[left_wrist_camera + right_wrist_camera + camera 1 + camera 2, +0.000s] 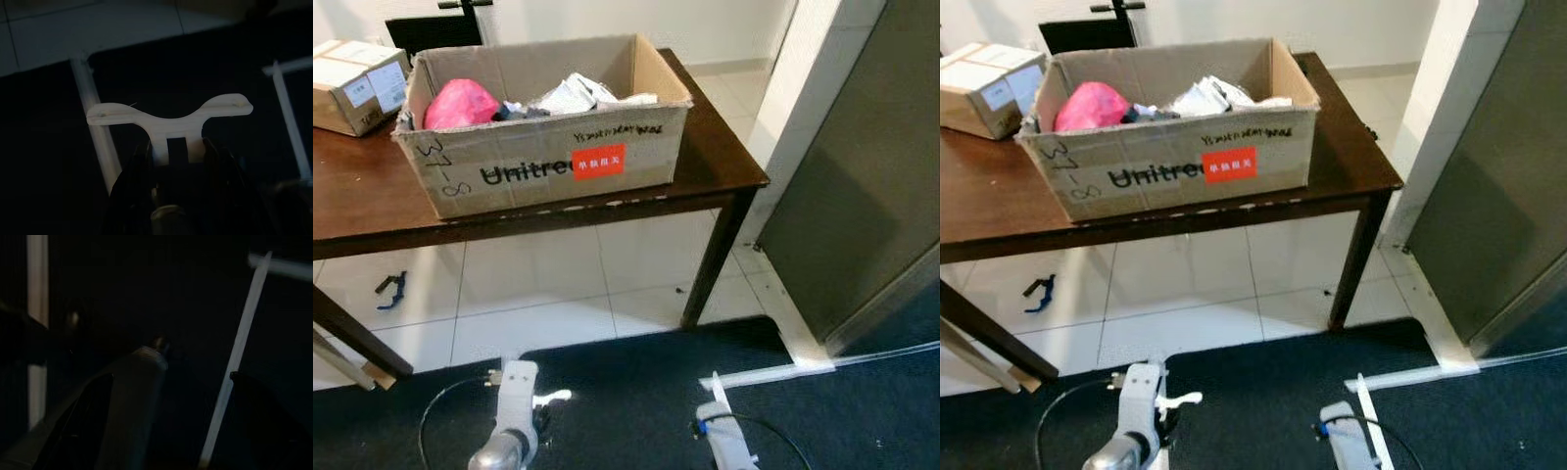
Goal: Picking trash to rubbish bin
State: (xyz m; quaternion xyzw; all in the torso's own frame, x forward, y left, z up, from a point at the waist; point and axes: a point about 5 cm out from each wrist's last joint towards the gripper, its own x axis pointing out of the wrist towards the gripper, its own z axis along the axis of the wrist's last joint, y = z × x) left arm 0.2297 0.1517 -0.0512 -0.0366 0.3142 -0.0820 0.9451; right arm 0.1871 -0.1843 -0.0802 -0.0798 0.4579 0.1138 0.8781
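- I see a large open cardboard box (548, 147) standing on a dark wooden table (724, 166), near its right end; it serves as the bin.
- Inside the box lie a pink bag (460, 103) at the left and crumpled white and grey trash (578, 95) toward the middle.
- A smaller sealed carton (352, 83) sits on the table, just beside the box on its left.
- A small blue and black object (391, 290) lies on the white floor tiles under the table; too small for me to identify.
- Both arms hang low over the dark carpet (636, 372), near white tape lines (773, 372).
- Left gripper (176, 147): the wrist view shows a pale T-shaped piece (171, 115) rising between the black fingers (134, 176); they appear closed on it, though the picture is dim.
- Right gripper (171, 396): the wrist view is very dark; I cannot tell how its fingers are set.
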